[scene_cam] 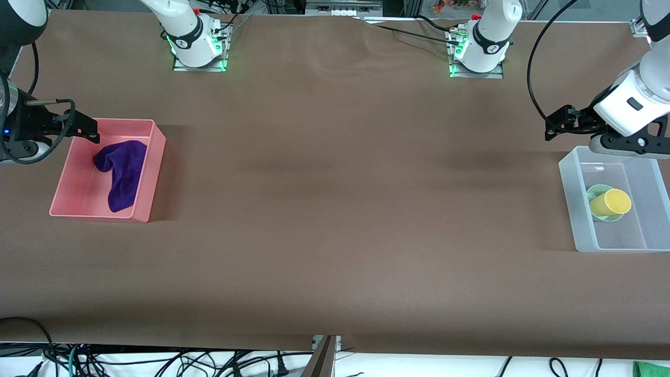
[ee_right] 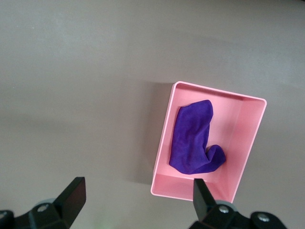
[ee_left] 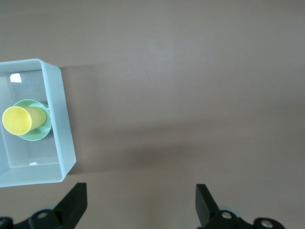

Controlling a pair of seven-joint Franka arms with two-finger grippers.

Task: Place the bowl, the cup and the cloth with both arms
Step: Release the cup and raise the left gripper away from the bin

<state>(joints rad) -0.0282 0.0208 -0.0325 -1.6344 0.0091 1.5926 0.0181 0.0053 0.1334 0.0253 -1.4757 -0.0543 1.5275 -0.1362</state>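
Observation:
The purple cloth (scene_cam: 124, 173) lies crumpled in a pink bin (scene_cam: 153, 173) at the right arm's end of the table; the right wrist view shows the cloth (ee_right: 190, 138) and bin (ee_right: 238, 138) too. The yellow cup (scene_cam: 611, 203) stands in the mint-green bowl (scene_cam: 596, 191), inside a clear bin (scene_cam: 573, 193) at the left arm's end. In the left wrist view the cup (ee_left: 21, 119), bowl (ee_left: 40, 133) and clear bin (ee_left: 59, 119) show. My right gripper (scene_cam: 89, 131) (ee_right: 138, 195) is open and empty, above the pink bin's edge. My left gripper (scene_cam: 549, 130) (ee_left: 140, 200) is open and empty, above the table beside the clear bin.
The brown table runs bare between the two bins. The arm bases (scene_cam: 199, 47) (scene_cam: 479, 52) stand along the table's edge farthest from the front camera. Cables hang below the table's near edge (scene_cam: 335, 348).

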